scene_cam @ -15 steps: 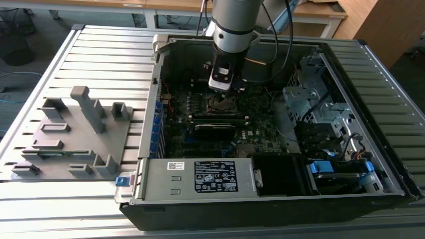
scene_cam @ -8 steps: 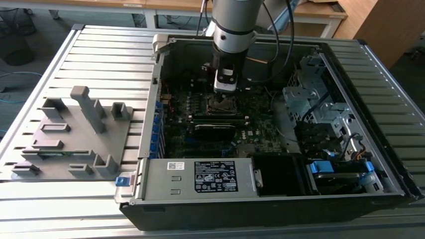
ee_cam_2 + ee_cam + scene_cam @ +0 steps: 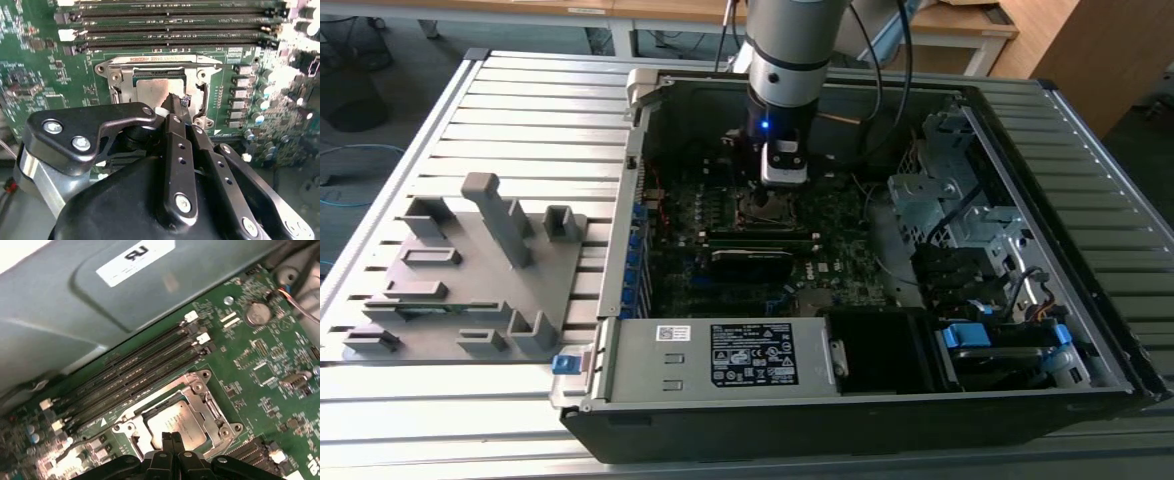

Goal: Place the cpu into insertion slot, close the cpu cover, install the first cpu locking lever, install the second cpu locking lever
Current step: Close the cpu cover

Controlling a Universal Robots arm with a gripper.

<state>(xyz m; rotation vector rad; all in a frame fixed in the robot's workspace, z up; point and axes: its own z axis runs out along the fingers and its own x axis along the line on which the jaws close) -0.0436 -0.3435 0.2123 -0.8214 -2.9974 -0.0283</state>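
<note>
Open computer case [image 3: 720, 400] on slatted table [image 3: 520, 90]; green motherboard [image 3: 260, 385] inside; insertion slot [image 3: 223, 431] sits just beside long black memory slots [image 3: 135, 375]; cpu cover [image 3: 205, 395], a thin stamped silvery frame, lies flat around the cpu [image 3: 175, 420], a seated matte pale-grey square; gripper [image 3: 172, 439] fingers pressed together, empty, tips at the cpu's edge. Judged cover-closing stage; bear straight down on frame metal, not the chip face.

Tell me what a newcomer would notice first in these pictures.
The arm reaches down into the open computer case at the middle of the exterior view. In the first wrist view, the gripper, shut, sits at the edge of the cpu cover, which frames the silvery cpu. A grey fixture lies at the exterior view's left.
</note>
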